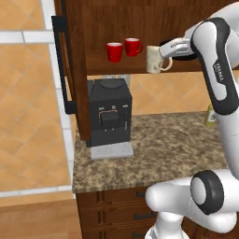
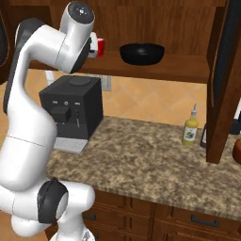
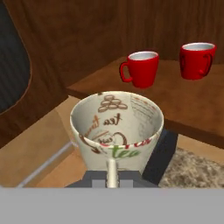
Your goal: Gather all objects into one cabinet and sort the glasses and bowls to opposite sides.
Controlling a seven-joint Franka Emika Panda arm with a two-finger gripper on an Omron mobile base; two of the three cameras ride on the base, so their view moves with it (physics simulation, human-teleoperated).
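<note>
We hold the cream-white mug (image 3: 117, 131) by its handle, end effector (image 1: 164, 59) clamped. It hangs just off the shelf (image 1: 140, 65), near both red mugs (image 1: 114, 51), keeping the mugs on one side.

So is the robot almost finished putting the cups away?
Nearly. Two red mugs already stand on the left part of the cabinet shelf, and the black bowl sits further right. The gripper is holding the cream-white mug by its handle, just in front of the shelf edge. What's left: setting it down by the red mugs, apart from the bowl.
</note>
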